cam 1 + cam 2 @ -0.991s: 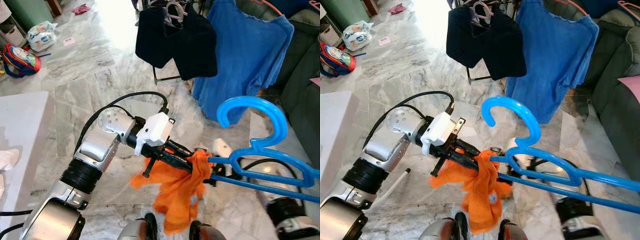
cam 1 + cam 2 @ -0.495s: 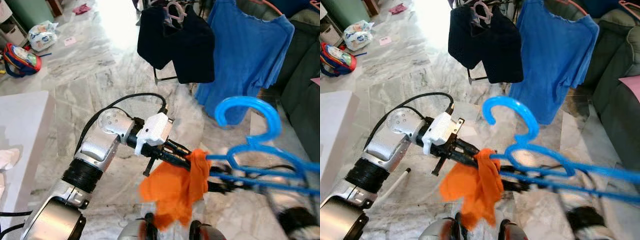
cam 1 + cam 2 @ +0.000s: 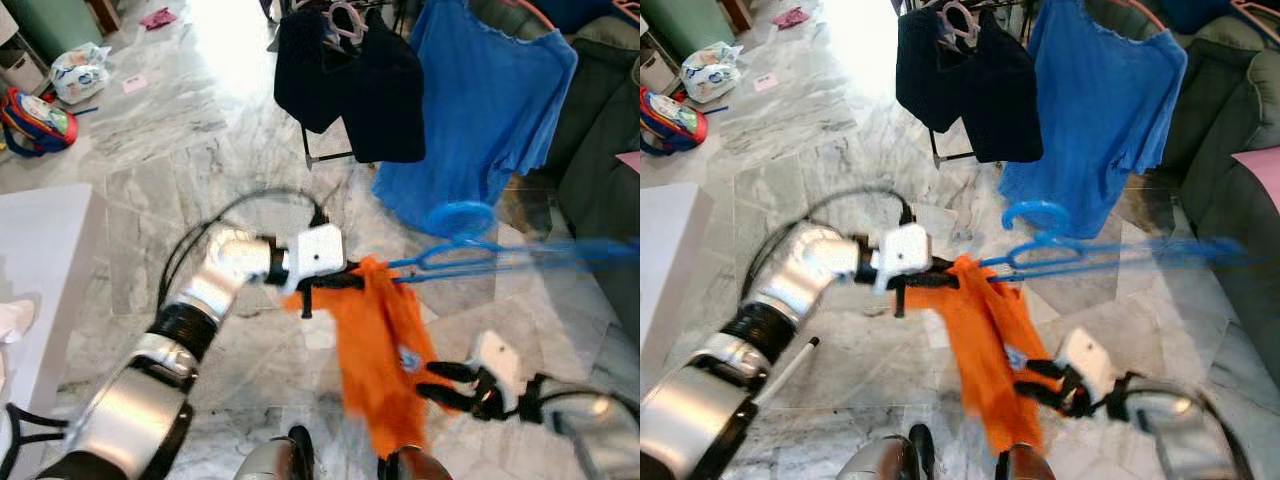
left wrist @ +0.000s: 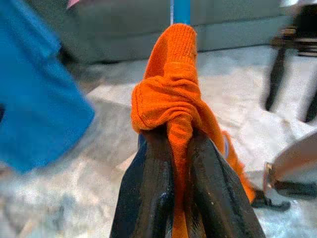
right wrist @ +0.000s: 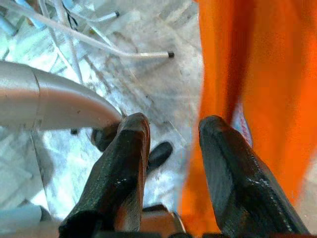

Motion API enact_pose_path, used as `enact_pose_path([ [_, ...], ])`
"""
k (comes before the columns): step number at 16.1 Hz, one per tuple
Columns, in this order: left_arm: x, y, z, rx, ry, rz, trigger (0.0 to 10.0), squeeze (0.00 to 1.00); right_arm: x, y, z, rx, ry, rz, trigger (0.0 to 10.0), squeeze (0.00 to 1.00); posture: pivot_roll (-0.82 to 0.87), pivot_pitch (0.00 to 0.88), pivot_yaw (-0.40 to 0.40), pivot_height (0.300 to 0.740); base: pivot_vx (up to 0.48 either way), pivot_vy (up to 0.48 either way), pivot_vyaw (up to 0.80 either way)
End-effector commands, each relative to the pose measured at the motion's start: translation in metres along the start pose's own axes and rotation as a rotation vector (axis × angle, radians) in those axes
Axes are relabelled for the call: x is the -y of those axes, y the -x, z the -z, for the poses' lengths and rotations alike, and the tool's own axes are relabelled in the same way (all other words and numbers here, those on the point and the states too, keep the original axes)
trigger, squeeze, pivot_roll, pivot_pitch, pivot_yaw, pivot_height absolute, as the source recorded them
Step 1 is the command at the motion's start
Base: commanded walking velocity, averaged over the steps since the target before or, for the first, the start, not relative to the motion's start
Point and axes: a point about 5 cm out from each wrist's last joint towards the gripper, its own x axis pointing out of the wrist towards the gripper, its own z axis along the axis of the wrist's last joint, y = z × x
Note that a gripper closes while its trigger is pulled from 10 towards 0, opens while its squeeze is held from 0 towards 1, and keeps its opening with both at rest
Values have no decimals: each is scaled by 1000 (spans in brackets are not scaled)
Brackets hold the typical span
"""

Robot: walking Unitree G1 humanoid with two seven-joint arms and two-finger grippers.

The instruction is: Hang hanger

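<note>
Left gripper [image 4: 171, 148] pinches the orange cloth [image 3: 385, 350] on the blue hanger [image 3: 500, 255], which lies sideways. Right gripper [image 5: 171, 148] hangs open beside the cloth. Blue shirt [image 3: 490, 100] hangs ahead.

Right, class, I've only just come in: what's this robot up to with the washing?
The left gripper is shut on an orange garment draped over a blue hanger, holding it up in front of a rack where a blue shirt and dark clothes hang. The right gripper is open beside the cloth's lower end. The hanger is not yet hung.
</note>
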Motion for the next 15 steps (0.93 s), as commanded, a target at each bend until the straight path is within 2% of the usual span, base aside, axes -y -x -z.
enact_pose_path([
  [1,-11,0,-5,-5,-32,-92,0,0,-9,-8,-4,16,4,-2,10000,0,-66,219,117,740,0,0,0],
  [2,-14,-4,-2,-46,-56,-162,157,0,-20,-18,-8,43,1,-5,10000,0,-80,215,118,740,0,0,0],
  [3,-14,-6,-3,-58,-97,-160,157,0,-24,-23,-10,57,-2,-10,10000,0,-86,211,117,740,0,0,0],
  [4,-13,-10,-5,-78,-154,-145,2353,0,-28,-29,-12,66,-5,-11,10000,0,-87,210,117,740,0,0,0],
  [5,-13,-13,-7,-89,-193,-137,2471,0,-30,-32,-13,64,-4,-8,10000,0,-84,208,114,740,0,0,0],
  [6,-12,-17,-12,-165,-423,-94,1922,0,-32,-37,-13,54,12,-9,10000,0,-82,208,111,740,0,0,0],
  [7,-10,-18,-12,-215,-575,-59,1804,0,-32,-39,-13,45,24,-1,10000,0,-78,209,110,740,0,0,0],
  [8,-10,-19,-11,-277,-769,-26,1843,0,-31,-41,-12,32,35,10,10000,0,-73,210,108,740,0,0,0],
  [9,-11,-18,-11,-286,-826,-14,1451,0,-30,-42,-12,26,37,18,10000,0,-70,212,107,740,0,0,0],
  [10,-15,-17,-15,-278,-877,-25,2235,0,-28,-44,-12,20,41,30,10000,0,-66,214,109,740,0,0,0],
  [11,-16,-17,-17,-272,-879,-34,2235,0,-28,-45,-12,18,43,32,10000,0,-65,215,110,740,0,0,0],
  [12,-22,-15,-21,-267,-921,-85,1765,0,-27,-47,-12,16,55,53,10000,0,-67,216,111,740,0,0,0],
  [13,-27,-14,-25,-258,-927,-127,1765,0,-26,-48,-11,13,60,64,10000,0,-70,216,112,740,0,0,0],
  [14,-29,-13,-27,-248,-926,-153,2000,0,-26,-48,-10,10,63,72,10000,0,-71,216,112,740,0,0,0],
  [15,-38,-10,-35,-218,-919,-233,2980,0,-26,-48,-7,7,54,92,10000,0,-72,216,111,740,0,0,0],
])
